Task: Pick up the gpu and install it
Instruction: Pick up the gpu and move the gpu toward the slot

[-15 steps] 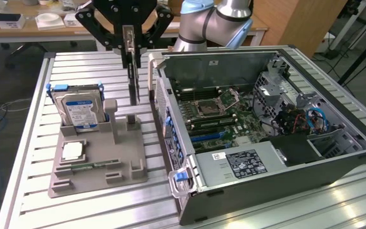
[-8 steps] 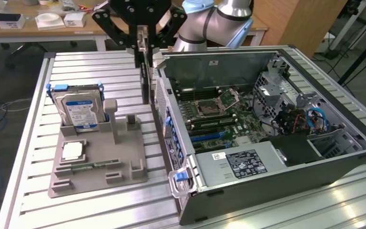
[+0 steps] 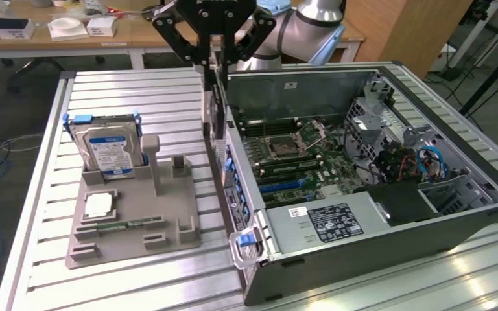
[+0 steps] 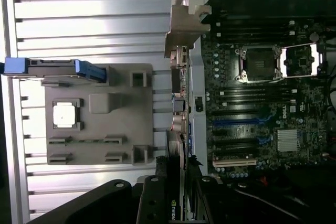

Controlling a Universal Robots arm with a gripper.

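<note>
My gripper point(image 3: 217, 57) hangs at the top of the exterior view, shut on the gpu point(image 3: 218, 97). The gpu is a thin dark card held on edge, hanging down along the open computer case's point(image 3: 388, 253) wall on the exterior view's left. The wrist view looks along the gpu point(image 4: 177, 150) from between the black fingers point(image 4: 155, 203), with its silver bracket point(image 4: 185, 9) at the far end. The card sits just outside the case wall, beside the motherboard point(image 4: 262, 103) with its blue slots point(image 4: 239, 121). Inside the case, the motherboard point(image 3: 305, 155) lies flat and uncovered.
A grey fixture point(image 3: 158, 201) on the slatted metal table point(image 3: 128, 91) holds an upright silver hard drive point(image 3: 106, 148), a square chip point(image 3: 99, 205) and a green memory stick point(image 3: 124, 225). The case's drive cage and cables point(image 3: 414, 162) stand on the exterior view's right.
</note>
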